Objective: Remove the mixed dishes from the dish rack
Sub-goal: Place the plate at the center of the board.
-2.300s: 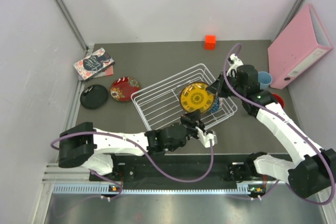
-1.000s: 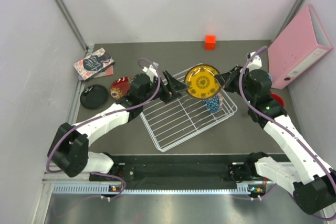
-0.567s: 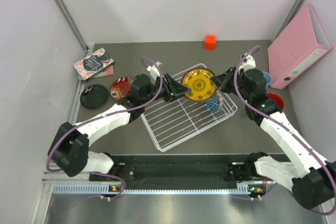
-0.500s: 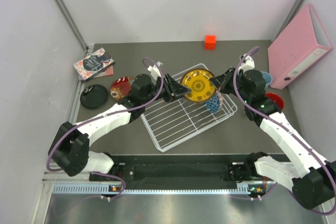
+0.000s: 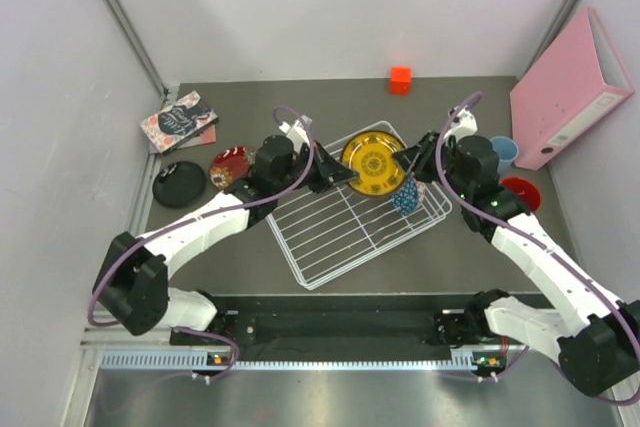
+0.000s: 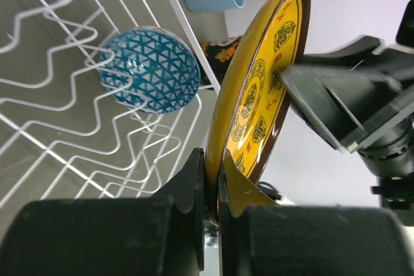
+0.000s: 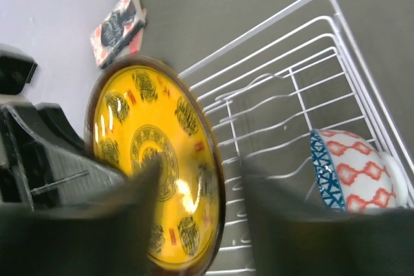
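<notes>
Top external view: left end effector (image 5: 343,175) is clamped on the left rim of the yellow plate (image 5: 373,163), held over the dish rack (image 5: 320,247). Right end effector (image 5: 412,159) stands with fingers apart at the plate's right rim.

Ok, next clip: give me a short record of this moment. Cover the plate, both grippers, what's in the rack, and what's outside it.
moment: yellow plate held roughly flat over the rack's far end, between both arms
left gripper: shut on the plate's rim
right gripper: fingers apart around the opposite rim
in rack: patterned bowl, on its side
outside rack, left: black plate, red plate
outside rack, right: blue cup
</notes>
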Action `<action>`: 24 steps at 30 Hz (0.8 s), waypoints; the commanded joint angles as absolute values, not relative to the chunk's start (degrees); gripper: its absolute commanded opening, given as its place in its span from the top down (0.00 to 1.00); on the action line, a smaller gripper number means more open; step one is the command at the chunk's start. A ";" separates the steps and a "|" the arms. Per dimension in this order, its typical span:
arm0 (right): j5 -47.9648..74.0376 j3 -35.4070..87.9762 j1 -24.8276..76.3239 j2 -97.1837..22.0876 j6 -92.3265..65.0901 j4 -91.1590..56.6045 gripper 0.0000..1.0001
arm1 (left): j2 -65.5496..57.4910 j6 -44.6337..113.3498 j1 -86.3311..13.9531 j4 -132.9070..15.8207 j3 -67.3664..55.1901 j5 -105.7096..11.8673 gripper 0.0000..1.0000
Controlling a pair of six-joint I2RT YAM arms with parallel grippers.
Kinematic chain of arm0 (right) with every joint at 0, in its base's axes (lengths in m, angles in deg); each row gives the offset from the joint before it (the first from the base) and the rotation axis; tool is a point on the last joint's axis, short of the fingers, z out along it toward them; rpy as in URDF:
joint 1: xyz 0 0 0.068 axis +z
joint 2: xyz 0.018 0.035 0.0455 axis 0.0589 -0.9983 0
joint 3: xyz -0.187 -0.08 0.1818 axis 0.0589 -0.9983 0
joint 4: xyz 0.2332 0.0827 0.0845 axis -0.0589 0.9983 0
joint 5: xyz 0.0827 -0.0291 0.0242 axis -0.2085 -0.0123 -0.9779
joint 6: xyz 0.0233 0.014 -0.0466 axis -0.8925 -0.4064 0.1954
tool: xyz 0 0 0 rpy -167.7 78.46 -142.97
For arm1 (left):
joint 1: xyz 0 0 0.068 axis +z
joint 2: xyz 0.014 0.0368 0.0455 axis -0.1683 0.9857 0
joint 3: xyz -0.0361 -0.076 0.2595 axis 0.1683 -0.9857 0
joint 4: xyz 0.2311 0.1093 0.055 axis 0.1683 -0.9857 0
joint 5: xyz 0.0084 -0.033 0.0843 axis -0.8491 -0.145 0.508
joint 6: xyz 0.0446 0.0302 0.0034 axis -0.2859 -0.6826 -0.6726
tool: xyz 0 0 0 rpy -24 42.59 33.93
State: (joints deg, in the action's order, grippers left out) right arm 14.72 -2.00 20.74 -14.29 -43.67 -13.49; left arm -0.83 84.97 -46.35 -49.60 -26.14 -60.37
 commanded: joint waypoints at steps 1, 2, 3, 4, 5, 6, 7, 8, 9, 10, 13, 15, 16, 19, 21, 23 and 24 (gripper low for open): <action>12.42 -0.05 22.90 -14.12 -41.43 -12.69 0.23 | -7.96 74.29 -45.99 -55.36 -22.18 -50.98 1.00; 12.50 0.13 22.99 -13.78 -41.35 -12.43 0.15 | -8.94 73.41 -45.12 -57.20 -22.01 -50.01 1.00; 13.20 0.13 22.99 -13.60 -41.43 -12.25 0.09 | -9.90 73.14 -42.93 -58.44 -21.83 -50.00 1.00; 13.55 0.05 23.08 -13.25 -41.35 -11.99 0.01 | -11.65 72.97 -41.52 -59.58 -21.66 -50.17 1.00; 13.99 -0.04 22.99 -12.64 -41.26 -11.81 0.00 | -12.72 73.83 -39.77 -62.29 -21.83 -50.26 1.00; 15.04 -0.13 22.99 -12.19 -41.26 -11.63 0.00 | -13.86 74.19 -36.01 -63.19 -22.18 -50.52 1.00; 15.40 -0.57 22.99 -11.75 -41.26 -11.63 0.00 | -16.48 74.54 -33.88 -64.07 -23.40 -50.87 1.00; 15.75 -0.83 22.99 -10.88 -41.17 -11.72 0.00 | -17.98 74.98 -31.77 -64.86 -24.02 -50.96 1.00; 16.45 -1.09 22.99 -10.44 -41.17 -11.72 0.00 | -19.48 75.07 -27.40 -67.04 -24.64 -50.70 1.00; 16.72 -1.88 22.99 -9.82 -41.17 -11.98 0.00 | -22.63 75.16 -25.09 -68.02 -25.51 -50.27 1.00; 17.16 -3.73 22.99 -8.06 -41.08 -13.56 0.00 | -27.47 76.13 -15.69 -72.50 -26.75 -48.08 1.00; 16.99 -4.52 22.99 -7.62 -41.08 -14.61 0.00 | -28.02 75.95 -12.26 -75.83 -26.14 -44.40 1.00; 16.81 -4.96 22.99 -7.71 -40.99 -14.79 0.00 | -27.50 76.13 -11.63 -77.94 -25.70 -41.68 1.00; 16.02 -4.96 22.99 -8.41 -40.20 -13.92 0.00 | -25.05 78.58 -7.33 -73.59 -28.94 -44.53 1.00; 15.50 -5.23 22.99 -8.59 -39.33 -13.83 0.00 | -22.58 80.43 -4.43 -70.24 -31.31 -47.00 1.00; 14.97 -5.67 22.99 -8.50 -38.97 -13.92 0.00 | -17.58 79.83 -3.54 -66.73 -31.94 -47.97 1.00; 14.36 -6.19 22.99 -8.41 -38.80 -14.18 0.00 | -15.56 78.86 -2.93 -66.36 -31.24 -48.15 1.00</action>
